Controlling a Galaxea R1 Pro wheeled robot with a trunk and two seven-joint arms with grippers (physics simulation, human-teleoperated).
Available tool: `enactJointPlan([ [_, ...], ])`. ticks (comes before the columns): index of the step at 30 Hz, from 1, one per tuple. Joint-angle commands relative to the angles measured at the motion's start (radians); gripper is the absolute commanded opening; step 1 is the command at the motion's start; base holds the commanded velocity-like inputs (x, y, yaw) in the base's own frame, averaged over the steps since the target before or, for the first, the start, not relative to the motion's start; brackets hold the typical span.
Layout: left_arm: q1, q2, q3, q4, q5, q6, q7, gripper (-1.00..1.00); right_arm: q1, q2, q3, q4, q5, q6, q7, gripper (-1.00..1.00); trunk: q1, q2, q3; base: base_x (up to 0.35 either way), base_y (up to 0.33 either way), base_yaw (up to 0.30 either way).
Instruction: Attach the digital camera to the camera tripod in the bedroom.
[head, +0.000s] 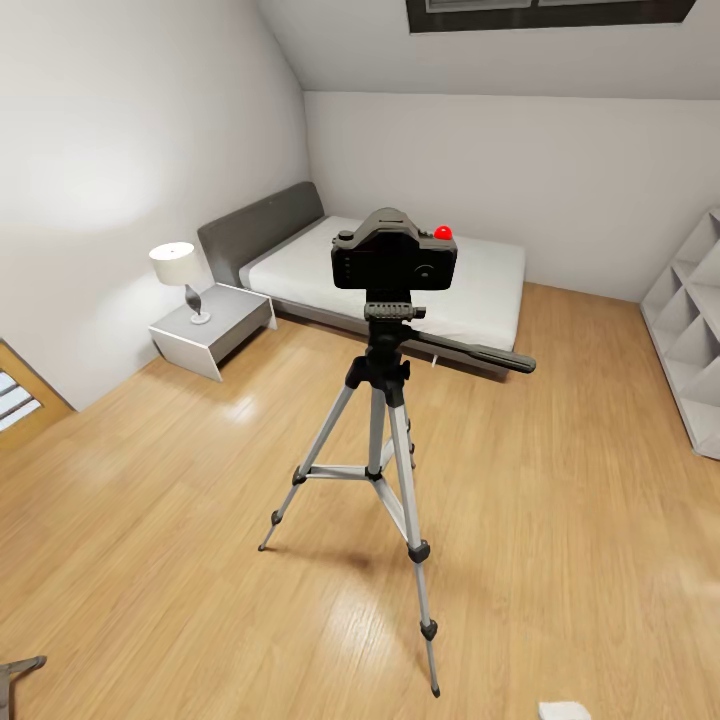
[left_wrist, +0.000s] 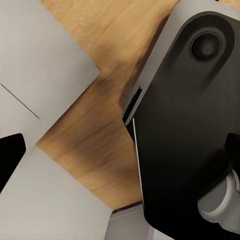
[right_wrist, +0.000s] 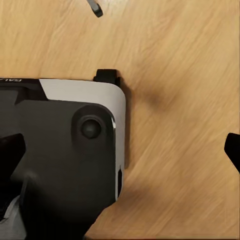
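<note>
1. Your base (right_wrist: 65, 165) is a matte black shell with a light grey rim and rounded corners.
2. A round recessed black cap (right_wrist: 90, 127) sits in the shell near one corner.
3. A narrow dark slot (left_wrist: 134, 97) cuts the grey edge.
4. A pale grey cylindrical part (left_wrist: 220, 200) protrudes from the black body.
5. Your fingers (right_wrist: 232, 150) show as black tips at the frame edges.

Digital camera (head: 394, 256) atop camera tripod (head: 384, 440) on wood floor (head: 560, 520), bed (head: 400, 270) behind.

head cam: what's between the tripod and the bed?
Bare wood floor only, between the camera tripod and the bed, in the head view.
</note>
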Motion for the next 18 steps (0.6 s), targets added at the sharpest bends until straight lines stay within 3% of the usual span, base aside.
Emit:
enactJointPlan([
  [1, -0.001, 0.000, -0.008, -0.001, 0.007, 0.003, 0.003, 1.00, -0.002, 0.001, -0.006, 0.010, 0.007, -0.008, -0.003, 1.00, 0.000, -0.002, -0.001, 0.000, 0.000, 0.000],
  [10, -0.001, 0.000, -0.008, -0.002, 0.007, -0.002, 0.005, 1.00, 0.011, 0.005, -0.008, 0.052, 0.006, -0.135, -0.034, 1.00, 0.000, -0.002, -0.001, 0.000, 0.000, 0.000],
  [15, -0.001, 0.000, -0.008, -0.002, 0.007, -0.002, 0.007, 1.00, 0.091, 0.014, -0.011, 0.056, 0.005, -0.163, -0.061, 1.00, 0.000, -0.002, -0.001, 0.000, 0.000, 0.000],
  [18, -0.001, 0.000, -0.008, -0.002, 0.008, -0.002, 0.008, 1.00, 0.135, 0.035, -0.012, 0.056, 0.005, -0.169, -0.088, 1.00, 0.000, -0.002, -0.001, 0.000, 0.000, 0.000],
])
